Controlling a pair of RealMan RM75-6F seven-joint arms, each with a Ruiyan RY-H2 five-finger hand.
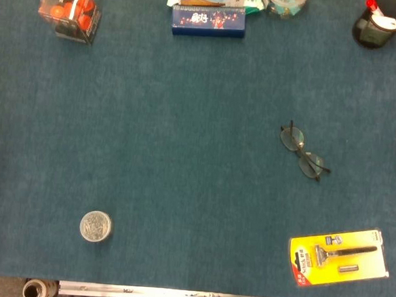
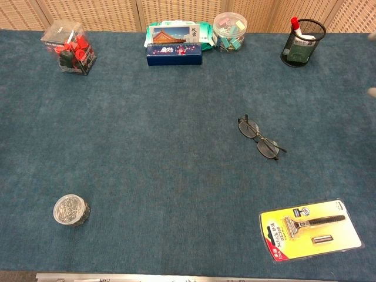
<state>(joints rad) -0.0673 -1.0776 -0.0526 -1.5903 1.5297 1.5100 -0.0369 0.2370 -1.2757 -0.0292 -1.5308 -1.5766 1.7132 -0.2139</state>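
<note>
Blue table [image 2: 147, 176] carries glasses [image 2: 261, 138], razor pack [image 2: 310, 229], clip tub [image 2: 70, 210]

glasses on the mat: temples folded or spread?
Folded, it seems. The glasses lie flat on the blue mat, lenses side by side, with only short dark stubs at each end; nothing juts out like an open temple. Hinges too small to confirm.
</note>
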